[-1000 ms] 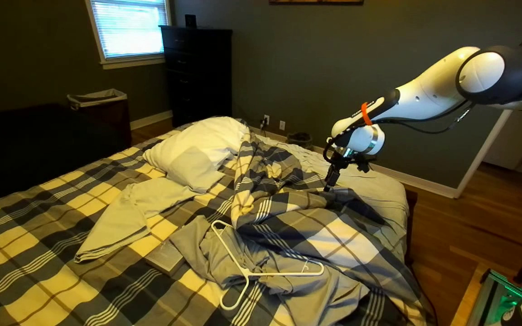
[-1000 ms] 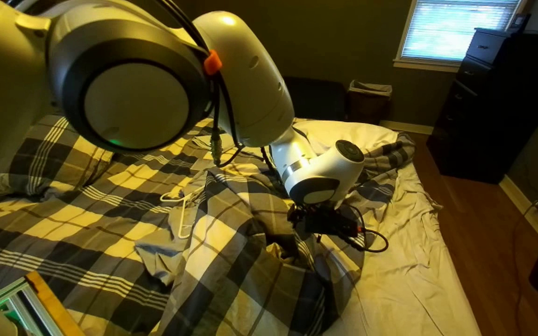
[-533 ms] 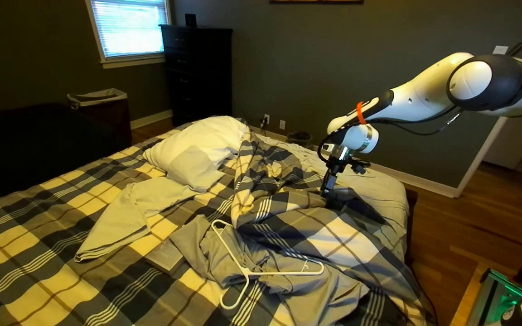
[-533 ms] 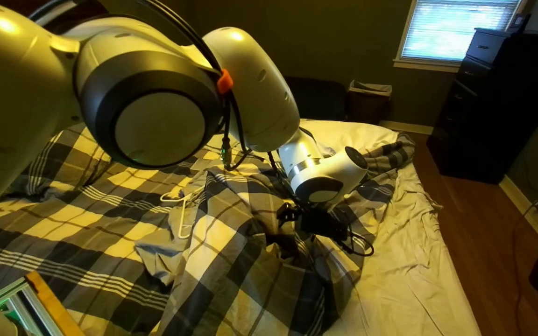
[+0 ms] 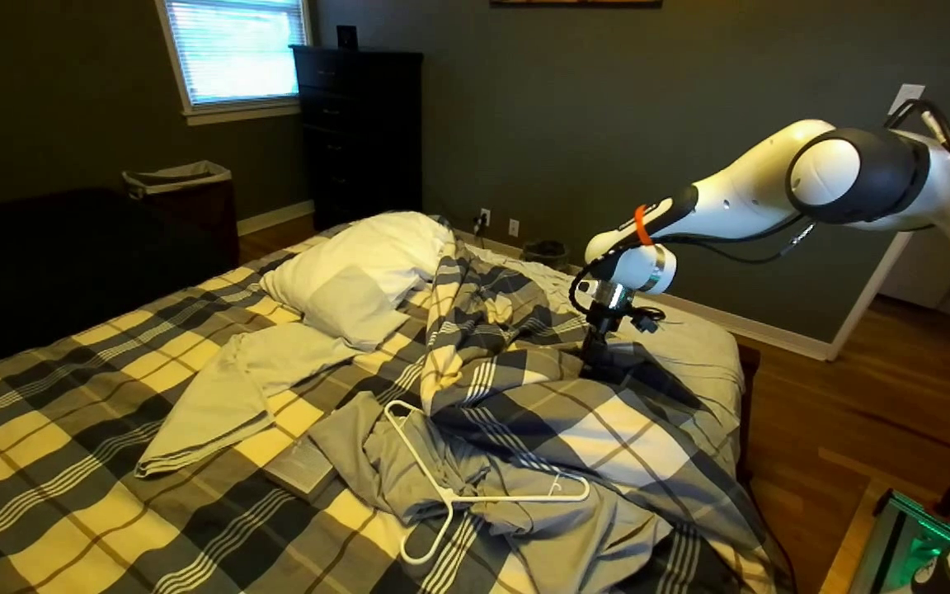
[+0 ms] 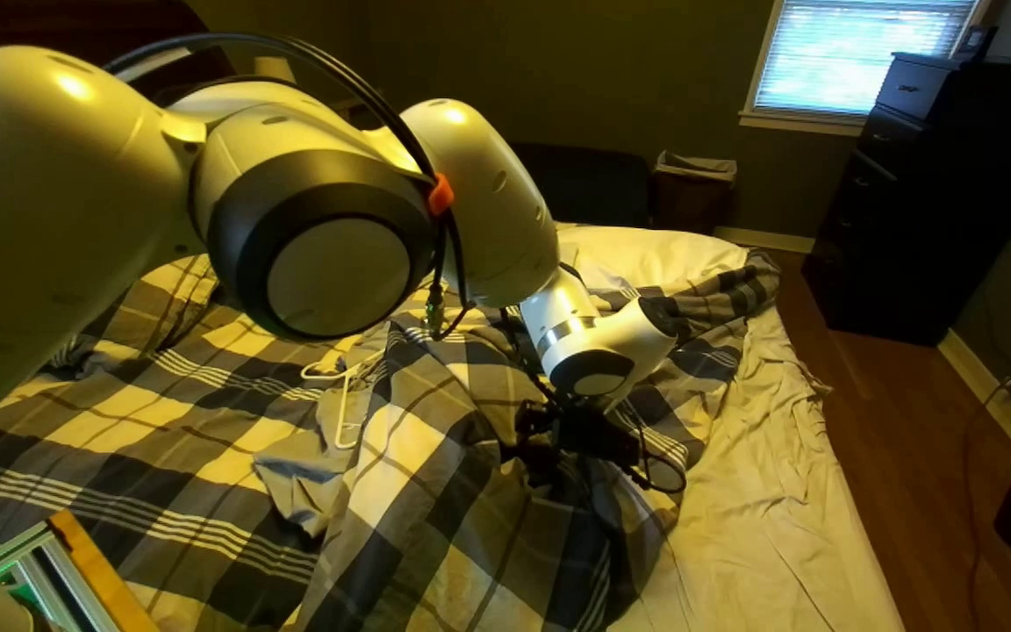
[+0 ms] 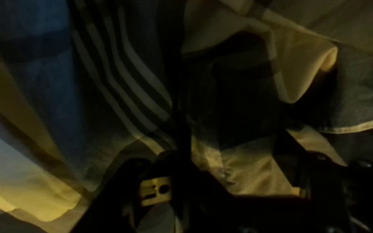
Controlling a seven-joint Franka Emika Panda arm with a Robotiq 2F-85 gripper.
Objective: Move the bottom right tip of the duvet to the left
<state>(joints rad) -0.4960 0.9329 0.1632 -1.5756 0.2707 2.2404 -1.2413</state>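
Duvet: across the bed, heaped in folds below the wrist.
Hemmed edge: in the wrist view, beside deep shadow.
Arm: joints bent, extended over the bed, sloping down to the wrist.
Wrist: low, aimed steeply downward.
Jaws: among dark folds; partly open, cannot tell whether closing or gripping.

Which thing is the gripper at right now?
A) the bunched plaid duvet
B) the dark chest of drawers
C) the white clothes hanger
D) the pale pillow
A: in both exterior views the gripper points down among bunched folds of the plaid duvet.
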